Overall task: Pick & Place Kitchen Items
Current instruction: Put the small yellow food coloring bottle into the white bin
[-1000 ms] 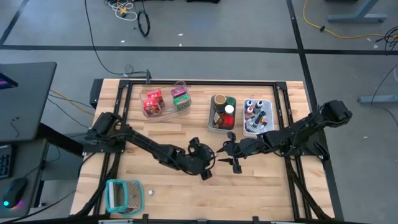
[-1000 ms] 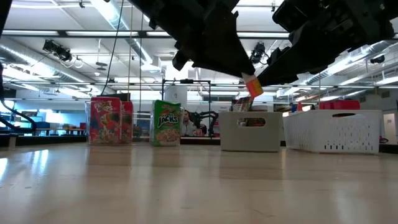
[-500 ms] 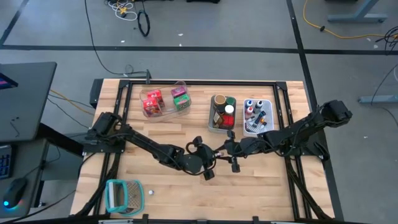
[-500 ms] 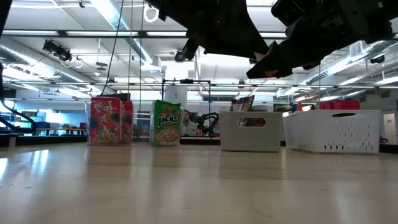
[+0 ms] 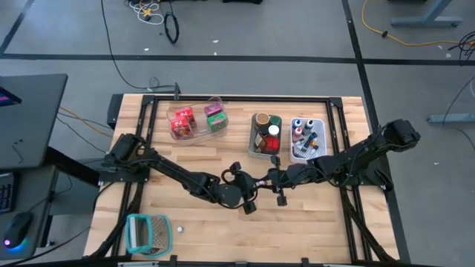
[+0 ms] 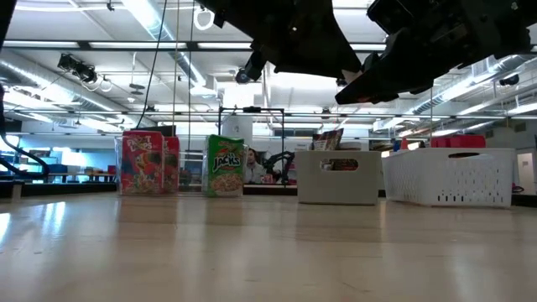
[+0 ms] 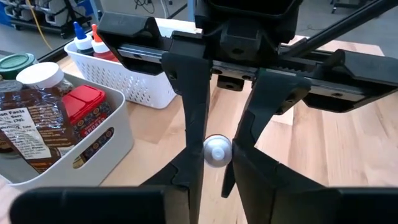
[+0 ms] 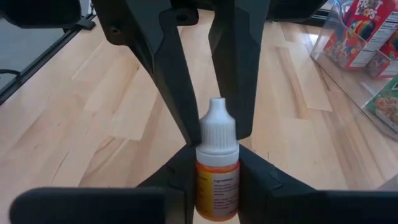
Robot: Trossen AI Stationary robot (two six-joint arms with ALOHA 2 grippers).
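1. Small dropper bottle (image 8: 217, 177), white cap (image 8: 217, 121) and orange label, held in the air above the middle of the wooden table (image 5: 185, 148), near of the bins and well clear of the boards.
2. Lying roughly level, long axis running left to right across the table; cap pointing left, base pointing right.
3. Clasped around its labelled body by the right gripper (image 8: 217, 155), one dark finger pressed on each side.
4. Pinched at the cap by the left gripper (image 7: 216, 155), reaching in from the opposite side, so that both grippers meet nose to nose on the one bottle.
5. Judged to be the handover step: passing the bottle from one arm to the other in mid-air, before any placing.
6. Next move, as a judgement: letting one grip go only once the other is firm, then drawing straight apart along the bottle's length to avoid twisting or dropping it.
7. Likely destination the white ribbed bin (image 7: 137, 87) of similar capped bottles at far right, beside the grey bin (image 7: 118, 143) of jars and packets.
8. Farther left at the far edge, clear bin (image 5: 194, 132) with red and green packets.
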